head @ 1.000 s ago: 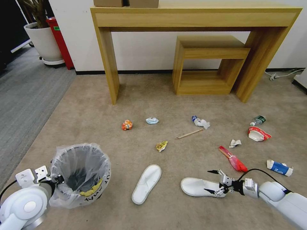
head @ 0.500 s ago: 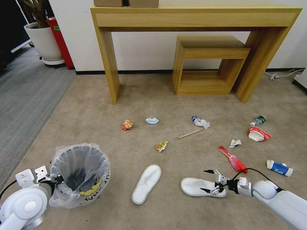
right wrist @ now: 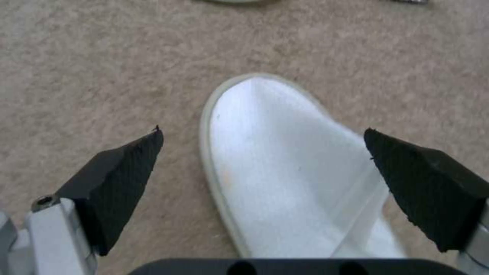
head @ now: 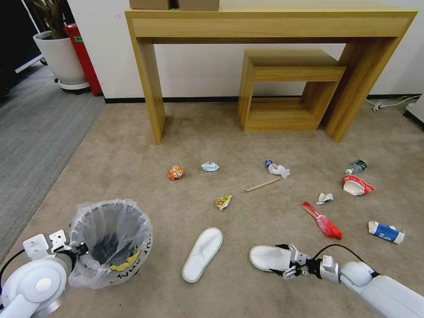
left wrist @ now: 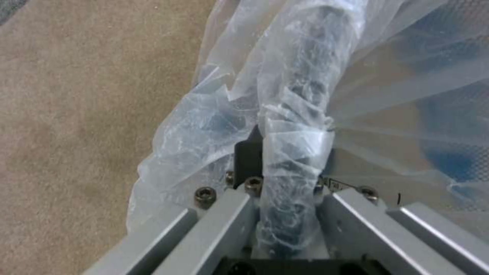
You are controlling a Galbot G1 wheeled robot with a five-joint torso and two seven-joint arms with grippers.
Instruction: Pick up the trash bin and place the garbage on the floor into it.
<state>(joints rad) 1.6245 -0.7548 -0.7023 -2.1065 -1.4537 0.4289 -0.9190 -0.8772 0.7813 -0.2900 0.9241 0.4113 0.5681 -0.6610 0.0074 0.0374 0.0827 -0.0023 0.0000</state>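
Observation:
The trash bin (head: 110,240), white with black lettering and a crinkly plastic liner, stands on the beige floor (head: 132,168) at the near left. My left gripper (head: 76,250) is shut on its rim; in the left wrist view the bag-wrapped rim (left wrist: 295,114) runs between the fingers of the left gripper (left wrist: 288,168). My right gripper (head: 282,259) is open and low over the heel end of a white slipper (head: 267,257), its fingertips (right wrist: 137,152) on either side of that slipper (right wrist: 285,172). A second slipper (head: 202,254) lies between the bin and the first one.
Garbage is scattered ahead: orange wrapper (head: 175,172), yellow wrapper (head: 223,202), wooden stick (head: 261,185), red wrapper (head: 324,222), carton (head: 386,232), paper bowl (head: 356,185), bottle (head: 357,166). A wooden table (head: 150,88) and a cube shelf (head: 287,70) stand at the wall.
My right gripper has moved nearer to me and lower, from the slipper's right end to over its heel, still open. The left arm and the bin have not moved.

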